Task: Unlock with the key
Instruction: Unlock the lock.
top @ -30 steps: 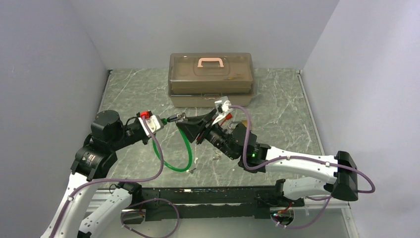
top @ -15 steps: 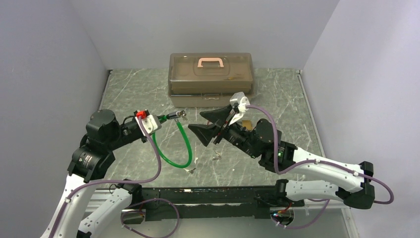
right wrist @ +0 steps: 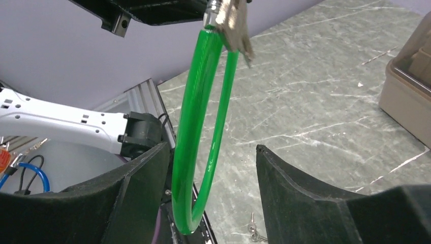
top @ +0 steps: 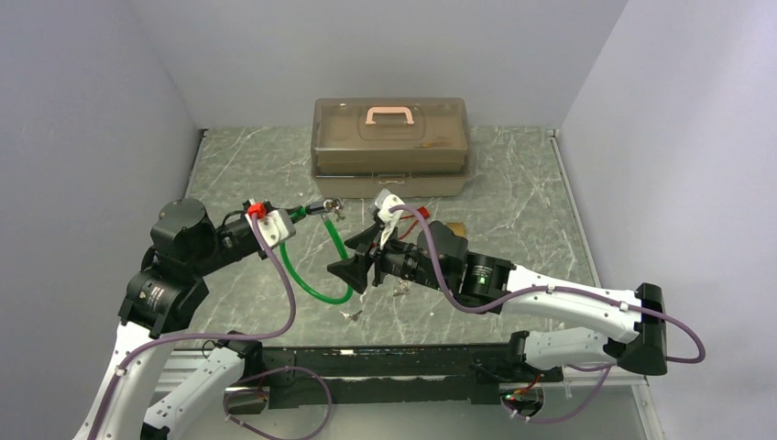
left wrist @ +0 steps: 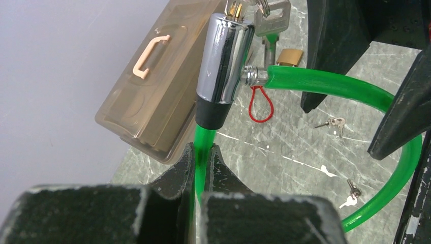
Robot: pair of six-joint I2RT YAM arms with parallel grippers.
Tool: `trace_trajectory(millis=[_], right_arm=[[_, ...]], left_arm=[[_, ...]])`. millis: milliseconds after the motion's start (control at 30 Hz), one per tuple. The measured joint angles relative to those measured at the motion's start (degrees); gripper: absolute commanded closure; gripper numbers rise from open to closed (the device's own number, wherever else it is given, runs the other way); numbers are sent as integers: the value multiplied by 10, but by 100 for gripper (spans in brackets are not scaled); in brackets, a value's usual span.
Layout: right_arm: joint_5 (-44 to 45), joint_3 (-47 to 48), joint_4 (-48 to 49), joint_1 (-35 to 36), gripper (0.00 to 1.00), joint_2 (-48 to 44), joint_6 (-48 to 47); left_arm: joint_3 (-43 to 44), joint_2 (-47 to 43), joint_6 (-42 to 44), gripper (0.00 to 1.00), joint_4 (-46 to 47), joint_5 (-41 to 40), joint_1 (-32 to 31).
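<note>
Top external: the left gripper (top: pixel 298 216) stays clenched on the cable (right wrist: pixel 182 168) just below the lock (left wrist: pixel 223 56), now carried slightly higher. The key (left wrist: pixel 238 9) sits in the lock's end (cut off at the frame edge in the left wrist view). The right gripper (top: pixel 360 257) has swung back left and lower, fingers released, holding nothing. The cable loop lies between them.
</note>
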Motion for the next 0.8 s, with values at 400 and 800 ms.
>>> trace_trajectory(millis=[400, 800], right_arm=[[-5, 46, -4, 2, 100, 29, -37], [-38, -7, 6, 0, 100, 5, -73]], left_arm=[[0, 0, 33, 100, -47, 52, 3], [6, 3, 0, 17, -64, 165, 4]])
